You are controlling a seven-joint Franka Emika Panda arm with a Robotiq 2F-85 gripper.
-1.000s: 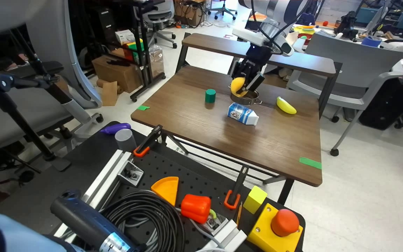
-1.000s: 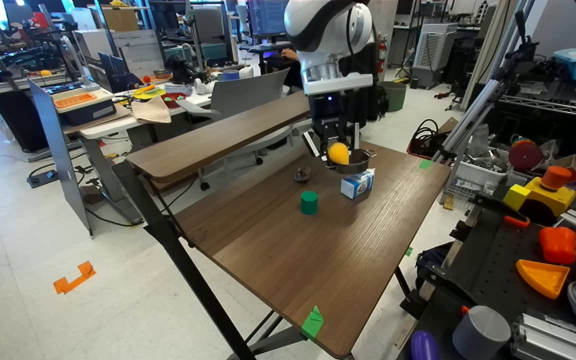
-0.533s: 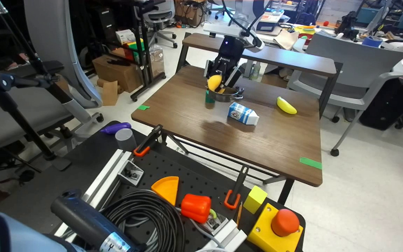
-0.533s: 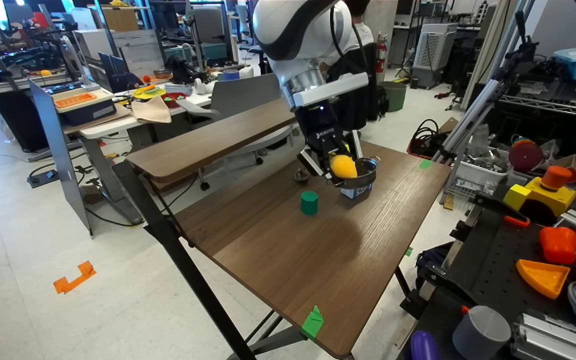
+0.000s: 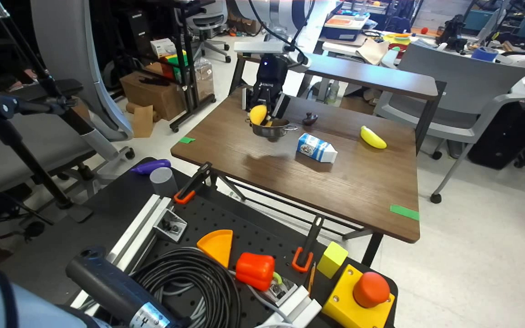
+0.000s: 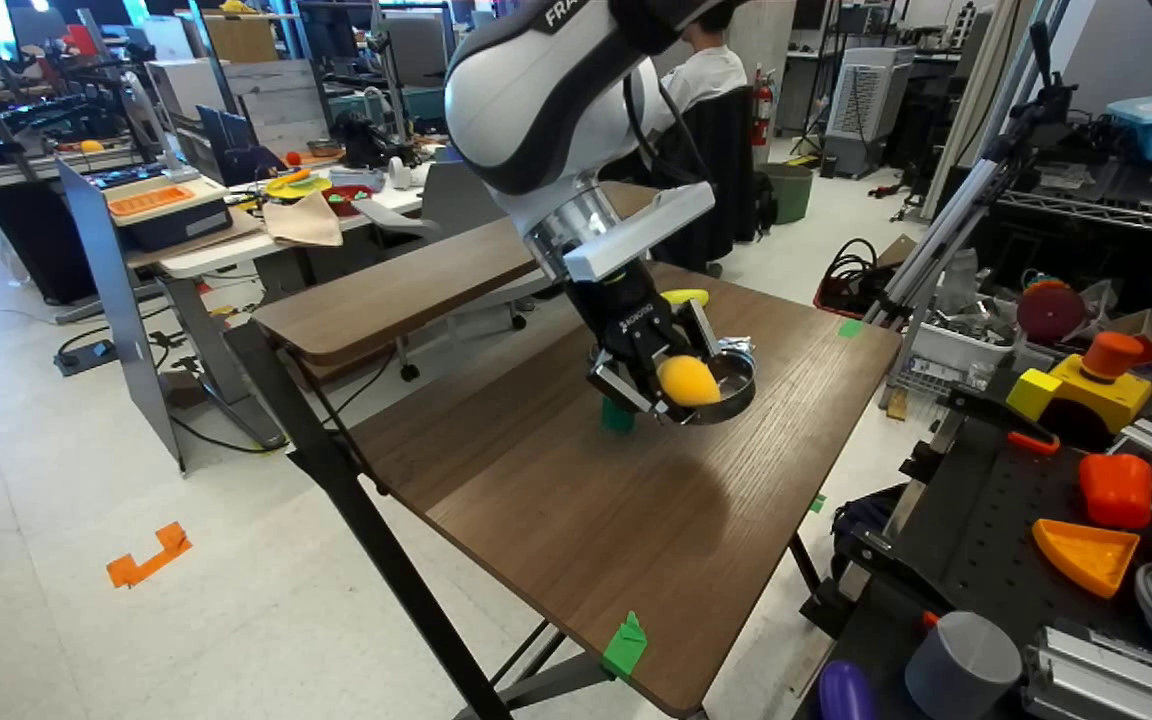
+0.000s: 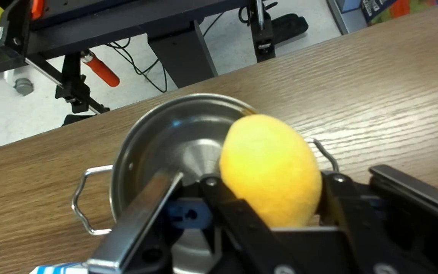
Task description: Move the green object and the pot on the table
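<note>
Standing on the table (image 6: 586, 495), the green block (image 6: 617, 417) peeks from behind the gripper (image 6: 674, 380) in an exterior view. It has a yellow ball (image 6: 689, 381) between its fingers and pinches the pot (image 6: 736, 405) by one side, above the table.

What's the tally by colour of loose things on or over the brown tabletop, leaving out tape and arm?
Yellow to orange-yellow: 2 (banana, ball)
Green: 1 (cylinder, partly hidden)
Blue and white: 1 (carton)
Metallic: 1 (pot)
Dark: 1 (small item, kind unclear)
Total in view: 6
</note>
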